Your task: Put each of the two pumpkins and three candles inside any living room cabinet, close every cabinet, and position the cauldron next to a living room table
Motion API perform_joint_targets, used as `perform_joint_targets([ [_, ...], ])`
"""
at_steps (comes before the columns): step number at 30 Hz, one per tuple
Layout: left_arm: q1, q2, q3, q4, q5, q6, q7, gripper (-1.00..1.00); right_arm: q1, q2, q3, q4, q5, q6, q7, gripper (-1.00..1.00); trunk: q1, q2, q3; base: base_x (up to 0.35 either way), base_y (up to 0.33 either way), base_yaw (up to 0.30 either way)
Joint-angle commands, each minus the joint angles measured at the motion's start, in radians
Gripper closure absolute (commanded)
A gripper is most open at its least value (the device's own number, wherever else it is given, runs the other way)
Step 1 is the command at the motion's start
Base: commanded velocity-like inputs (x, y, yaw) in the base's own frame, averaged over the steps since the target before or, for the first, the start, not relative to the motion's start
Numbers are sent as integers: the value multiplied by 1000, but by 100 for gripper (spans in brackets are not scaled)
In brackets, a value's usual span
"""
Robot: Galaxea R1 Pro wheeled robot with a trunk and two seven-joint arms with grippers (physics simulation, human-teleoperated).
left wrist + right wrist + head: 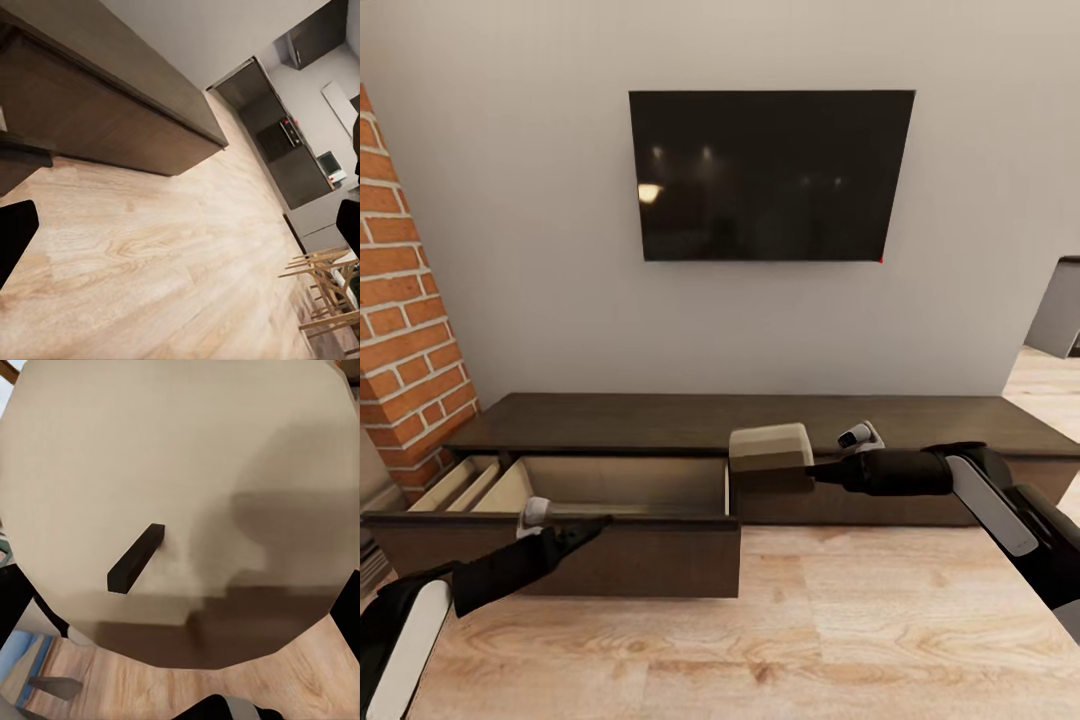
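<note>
From my seat I see the right gripper (812,466) clamped on a short, stubby tan-beige candle (771,447), carried on its side in front of the long low dark-brown wood cabinet (760,420). The candle sits right at the gripper's tip, to its left, level with the cabinet's top edge and just right of the open drawer (610,490). In the right wrist view the candle's flat end (180,472) is close up against the camera, with its small dark wick (136,557) pointing at the lens.

The drawer, dark-fronted with a pale beige inside, is pulled out toward me at the left part of the cabinet; I can see nothing lying in the part of it that shows. My left gripper (575,530) hangs in front of that drawer's face, near its left half; I cannot tell how far it is open, and I see nothing in it. A black flat wall television (770,175) hangs above, red brick (400,330) stands at far left, and pale wood floor (810,620) runs beneath.
</note>
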Motion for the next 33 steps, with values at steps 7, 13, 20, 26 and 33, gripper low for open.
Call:
perform_joint_targets([
  [7,-90,28,-1,7,-2,11,54,-100,-1,-1,4,2,2,4,-1,100,-27,49,21,0,0,0],
  [13,-206,34,-12,52,-2,12,160,-100,-1,0,8,11,28,4,-49,100,-50,91,40,0,0,0],
  [20,-341,32,-67,137,-2,12,417,-100,-2,10,6,13,86,4,-119,100,-77,140,62,0,0,0],
  [26,-369,29,-102,148,-11,7,534,-100,-3,10,3,13,151,3,-214,100,-100,182,81,0,0,0],
  [33,-372,18,-185,140,-62,2,779,-100,-3,10,0,12,171,3,-243,100,-127,231,102,0,0,0],
])
